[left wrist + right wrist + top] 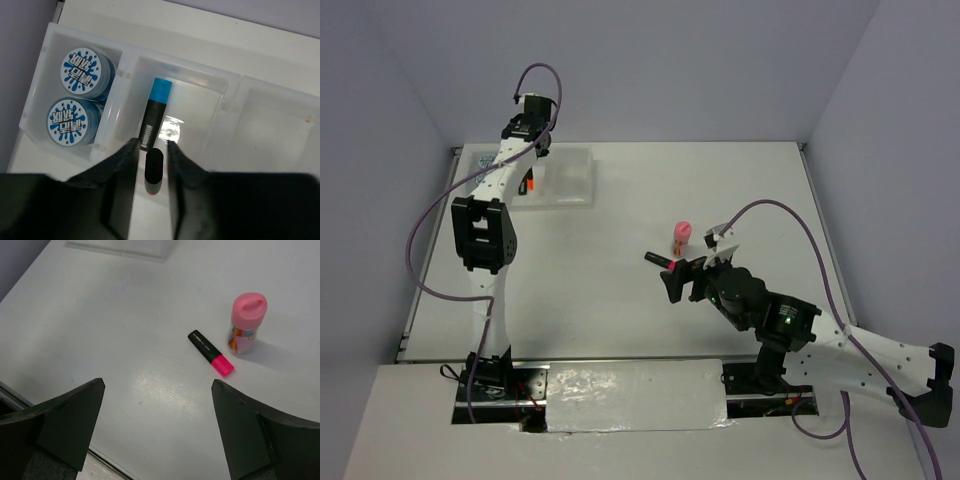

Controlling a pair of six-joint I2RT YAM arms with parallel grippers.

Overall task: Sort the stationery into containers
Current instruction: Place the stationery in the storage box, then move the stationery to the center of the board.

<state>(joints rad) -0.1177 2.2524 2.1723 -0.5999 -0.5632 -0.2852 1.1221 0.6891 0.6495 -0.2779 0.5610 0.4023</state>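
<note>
Lengthwise in middle compartment (200, 107) lies blue highlighter (155, 117); cap toward far wall.

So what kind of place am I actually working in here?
Most likely a robot lab test cell, not a real office. A bare white table is boxed in by plain grey panels. The left arm and right arm are bolted at its near edge, trailing purple cables.
</note>
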